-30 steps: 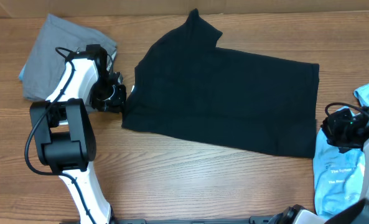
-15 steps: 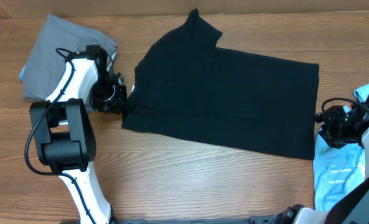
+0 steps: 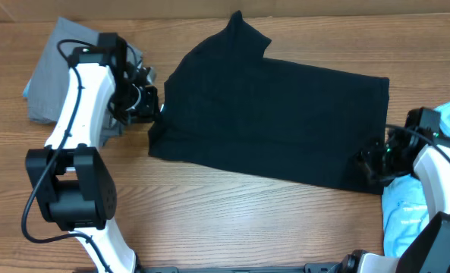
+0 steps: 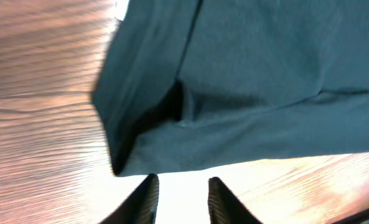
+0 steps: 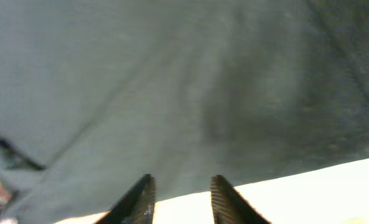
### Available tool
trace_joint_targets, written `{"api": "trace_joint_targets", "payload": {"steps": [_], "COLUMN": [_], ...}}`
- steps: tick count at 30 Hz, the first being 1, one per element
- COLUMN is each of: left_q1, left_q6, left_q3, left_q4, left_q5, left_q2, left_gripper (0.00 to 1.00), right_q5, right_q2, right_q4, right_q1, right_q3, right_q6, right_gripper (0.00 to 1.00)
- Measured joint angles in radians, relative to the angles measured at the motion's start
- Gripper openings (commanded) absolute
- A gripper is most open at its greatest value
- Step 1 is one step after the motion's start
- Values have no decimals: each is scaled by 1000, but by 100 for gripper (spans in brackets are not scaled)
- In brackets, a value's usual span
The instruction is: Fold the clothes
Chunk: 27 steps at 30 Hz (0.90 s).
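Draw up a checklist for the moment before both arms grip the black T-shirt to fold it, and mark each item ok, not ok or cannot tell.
1. Left tool open: ok, fingers apart, nothing between them.
2. Right tool open: ok, likewise.
3. Left tool at the left edge of the black T-shirt: ok.
4. Right tool over the lower right hem corner: ok.
5. T-shirt lying flat: not ok, a fold shows at its left edge in the left wrist view.
6. Grey trousers and light-blue shirt clear of the T-shirt: trousers ok; shirt cannot tell, the right arm hides the gap.
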Motion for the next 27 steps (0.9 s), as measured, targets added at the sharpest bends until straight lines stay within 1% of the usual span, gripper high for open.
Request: {"api": "trace_joint_targets", "payload": {"steps": [1,2,5,8,10,11,14,15,16,18,20,22,24,26,27], "left_q1": [-9,-18,-34,-38,-38,-38,-39,-40,-40,-45,-47,-53,-60,-66,-68], "left_q6": [2,8,20,23,24,25,32,37,43,52,48,48,48,48,46], "left_q3": [-23,-51,-133,-182,-203,-215,-246,-256,-264,-283,-296,-310,-319,-321,-321], "left_q4": [23,58,174,273,310,323,367,384,399,437,469,510,544,557,560], "left_q5": [-3,-6,-11,-14,-14,-14,-15,-15,-14,-16,-14,-6,1,7,10], "left_q2": [0,0,1,2,2,2,2,2,2,2,2,2,2,2,2], "left_gripper": [42,49,56,57,56,53,36,36,39,55,57,53,44,28,18], "right_q5": [8,16,16,15,15,15,15,15,14,15,15,15,15,15,15], "right_q2": [0,0,0,0,0,0,0,0,0,0,0,0,0,0,0], "right_q4": [13,33,70,98,104,105,117,124,131,146,155,161,166,167,169], "right_q1": [0,0,0,0,0,0,0,0,0,0,0,0,0,0,0], "right_q3": [-18,-42,-69,-78,-79,-80,-80,-80,-80,-80,-80,-81,-81,-81,-81], "right_q6": [2,1,-14,-29,-34,-35,-39,-40,-41,-42,-44,-45,-45,-44,-45], "right_gripper": [38,42,44,46,47,47,49,49,50,51,52,52,52,52,52]}}
